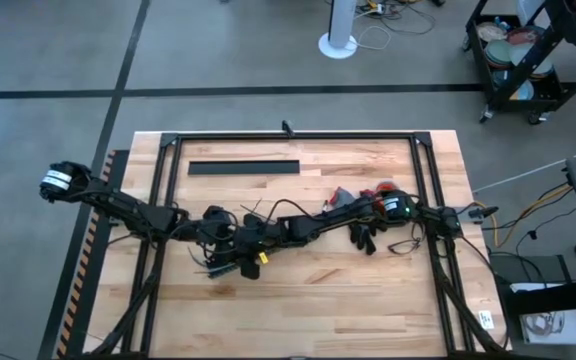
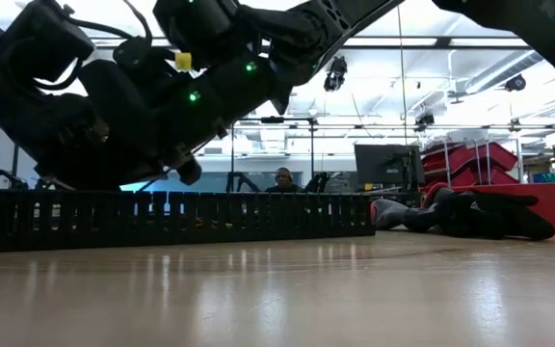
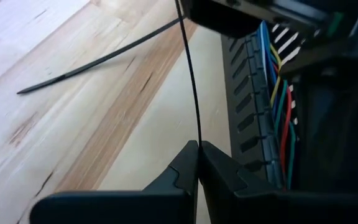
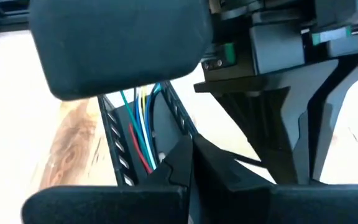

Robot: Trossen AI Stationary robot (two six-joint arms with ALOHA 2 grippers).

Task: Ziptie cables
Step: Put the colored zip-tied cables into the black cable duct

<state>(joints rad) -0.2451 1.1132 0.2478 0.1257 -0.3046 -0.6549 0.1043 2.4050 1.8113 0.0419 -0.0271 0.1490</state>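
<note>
The cables [image 3: 277, 93] — thin coloured wires, blue, yellow, green and red — ran along the inside of a black comb-toothed duct [image 3: 248, 118], seen close in both wrist views [image 4: 143, 134]. In the left wrist view, one ziptie [image 3: 191, 81] rose as a thin dark strip straight up from between the fingertips of the left hand [image 3: 199, 149], whose fingers were closed together on it. A second ziptie [image 3: 98, 60] lay loose on the tabletop [image 3: 55, 124] just beside the duct, slanting away across the pale wood.

The right hand [image 4: 190, 152] sat right beside the wires in the duct with its fingers pressed together; whether anything was caught between them could not be told.

From above, both hands met near the middle of the tabletop [image 1: 368, 290], the left hand [image 1: 230, 255] and the right hand [image 1: 258, 245] almost touching. Another long black duct [image 1: 243, 167] lay well apart toward the far edge, and a heap of dark and red items [image 1: 363, 200] sat under the right arm.
</note>
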